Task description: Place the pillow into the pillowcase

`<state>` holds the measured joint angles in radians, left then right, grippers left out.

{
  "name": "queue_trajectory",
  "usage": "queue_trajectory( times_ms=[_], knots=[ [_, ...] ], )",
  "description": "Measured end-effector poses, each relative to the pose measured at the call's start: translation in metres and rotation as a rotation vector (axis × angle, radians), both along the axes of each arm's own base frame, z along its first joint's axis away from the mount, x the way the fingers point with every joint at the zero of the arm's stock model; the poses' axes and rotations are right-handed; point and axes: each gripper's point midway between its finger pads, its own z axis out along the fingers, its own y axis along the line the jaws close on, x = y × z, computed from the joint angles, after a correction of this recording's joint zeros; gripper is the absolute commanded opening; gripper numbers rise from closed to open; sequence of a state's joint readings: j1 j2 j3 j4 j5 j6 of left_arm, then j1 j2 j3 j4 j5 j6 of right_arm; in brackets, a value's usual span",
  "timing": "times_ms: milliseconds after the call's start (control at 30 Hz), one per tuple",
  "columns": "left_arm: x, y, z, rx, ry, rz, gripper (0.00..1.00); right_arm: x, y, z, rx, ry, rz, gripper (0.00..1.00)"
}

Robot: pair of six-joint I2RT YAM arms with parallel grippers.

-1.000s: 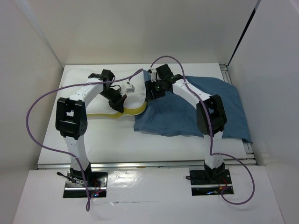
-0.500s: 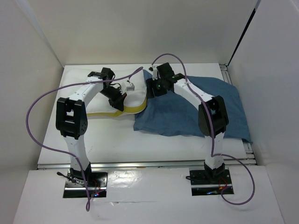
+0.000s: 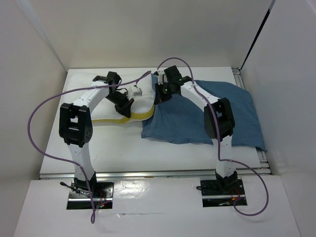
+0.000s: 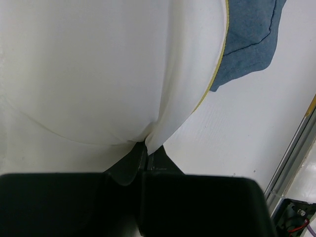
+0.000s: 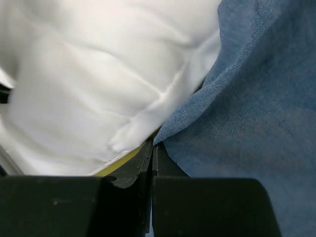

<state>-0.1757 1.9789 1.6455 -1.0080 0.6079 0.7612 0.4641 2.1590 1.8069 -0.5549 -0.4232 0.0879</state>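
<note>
Nearest, the wrinkled dusty-blue cloth pillowcase (image 3: 173,123) lies flat at right. Touching its left edge, farther back, sits the puffy white rectangular pillow (image 3: 142,104) with a yellow edge band. Our left gripper (image 4: 145,145) pinches pillow fabric; our right gripper (image 5: 152,147) clamps, we judge, the pillowcase hem. We are starting insertion: next we must lift that hem and feed the pillow rightward.
</note>
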Motion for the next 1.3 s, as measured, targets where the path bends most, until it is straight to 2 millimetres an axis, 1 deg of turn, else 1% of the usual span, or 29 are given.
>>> queue_trajectory(
  times_ms=[133, 333, 433, 733, 800, 967, 1000, 1133, 1300],
  knots=[
    [0.001, 0.0, -0.002, -0.001, 0.005, 0.007, 0.0, 0.0, 0.004, 0.021, 0.069, 0.009, 0.039, 0.0],
    [0.003, -0.005, -0.008, -0.005, 0.023, 0.02, 0.0, -0.01, 0.005, 0.052, 0.143, 0.027, 0.083, 0.0],
    [0.004, -0.007, -0.009, -0.007, 0.027, 0.029, 0.0, -0.013, 0.006, 0.063, 0.175, 0.032, 0.091, 0.0],
    [0.002, -0.022, -0.007, -0.023, 0.04, 0.042, 0.0, -0.022, 0.013, 0.072, 0.242, 0.093, 0.101, 0.0],
    [0.001, -0.025, -0.006, -0.026, 0.043, 0.04, 0.0, -0.022, 0.016, 0.077, 0.26, 0.098, 0.104, 0.0],
    [0.002, -0.036, -0.004, -0.036, 0.043, 0.055, 0.0, -0.017, 0.024, 0.1, 0.311, 0.08, 0.109, 0.0],
    [0.002, -0.038, -0.003, -0.04, 0.041, 0.054, 0.0, -0.017, 0.025, 0.101, 0.319, 0.082, 0.11, 0.0],
    [0.0, -0.046, 0.001, -0.059, 0.047, 0.055, 0.0, -0.018, 0.025, 0.102, 0.326, 0.094, 0.104, 0.0],
    [-0.008, -0.055, 0.015, -0.1, 0.031, 0.027, 0.0, -0.013, 0.019, 0.101, 0.328, 0.096, 0.09, 0.0]
  ],
)
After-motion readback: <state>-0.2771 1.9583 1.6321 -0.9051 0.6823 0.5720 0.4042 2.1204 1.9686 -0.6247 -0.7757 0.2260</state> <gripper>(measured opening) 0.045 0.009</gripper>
